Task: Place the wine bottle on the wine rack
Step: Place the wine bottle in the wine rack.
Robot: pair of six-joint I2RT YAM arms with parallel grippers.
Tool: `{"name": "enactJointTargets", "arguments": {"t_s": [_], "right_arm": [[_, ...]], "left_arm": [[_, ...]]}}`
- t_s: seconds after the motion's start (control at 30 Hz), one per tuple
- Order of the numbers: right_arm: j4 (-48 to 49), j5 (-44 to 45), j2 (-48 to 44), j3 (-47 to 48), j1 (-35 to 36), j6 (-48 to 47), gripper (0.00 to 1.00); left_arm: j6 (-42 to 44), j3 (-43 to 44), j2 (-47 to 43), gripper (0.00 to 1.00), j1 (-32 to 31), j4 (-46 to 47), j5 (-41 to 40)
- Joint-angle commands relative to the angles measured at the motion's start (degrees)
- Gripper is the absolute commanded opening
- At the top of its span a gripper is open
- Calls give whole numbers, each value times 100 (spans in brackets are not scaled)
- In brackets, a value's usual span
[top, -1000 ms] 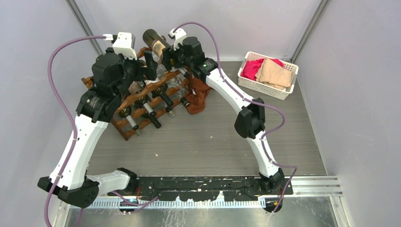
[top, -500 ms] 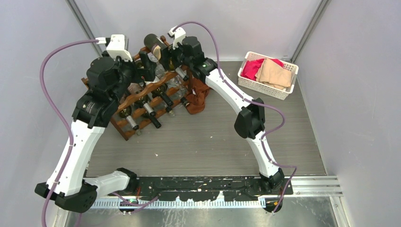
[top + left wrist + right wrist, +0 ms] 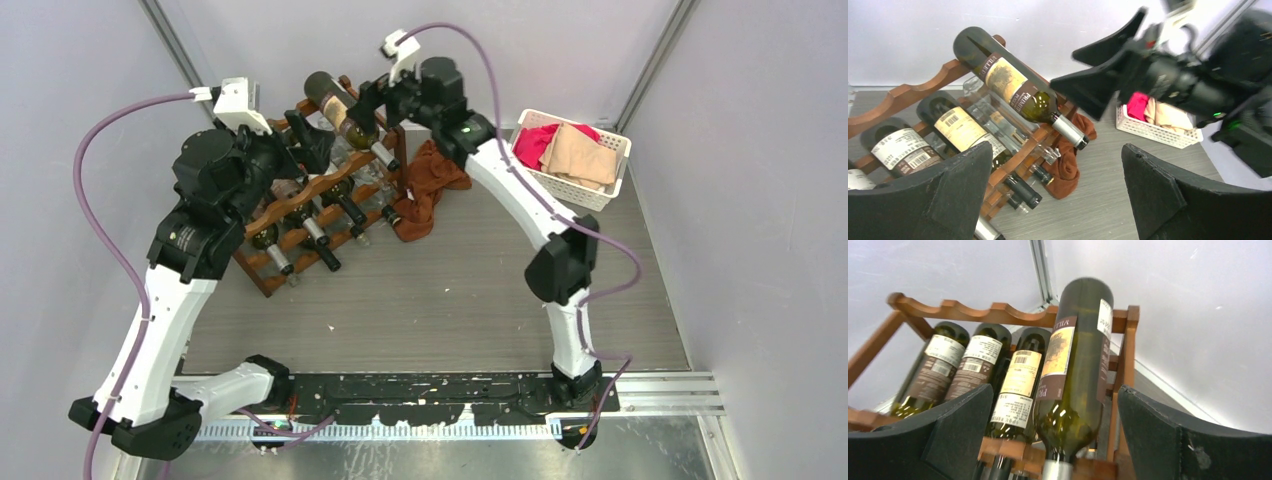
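Wine bottle [image 3: 335, 100] lying on top tier of the rack [image 3: 300, 195].
Left gripper [image 3: 1056, 146] and right gripper [image 3: 1054, 390] beside the rack, fingers spread, clear of the bottle.

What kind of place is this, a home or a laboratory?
Most likely a robot test cell, not a home: plain pale walls enclose a grey table, the left arm and right arm are bolted at its near edge, and the rack and basket look like props.
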Motion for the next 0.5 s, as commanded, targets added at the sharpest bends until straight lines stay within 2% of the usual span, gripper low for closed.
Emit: {"name": "enactJointTargets", "arguments": {"t_s": [0.0,0.1,0.2,0.37,0.47], "right_arm": [[773,-983,-1371,-609,-548,74,100],[787,-1630,-1921,-1263,-1297,526,100],[657,-1687,-2477,-2001,-2175,1324,100],[-390,-828,-3331,-2923,-3636,1641,100],[-981,-128,-3742,-3268,-4126,1414,100]], "left_arm": [[-263,9,-82,100,30,413,333],[-360,84,27,100,39,166,446],[-463,186,177,100,39,-178,516],[-633,173,339,100,48,-258,544],[-571,488,579,100,65,-343,485]]}}
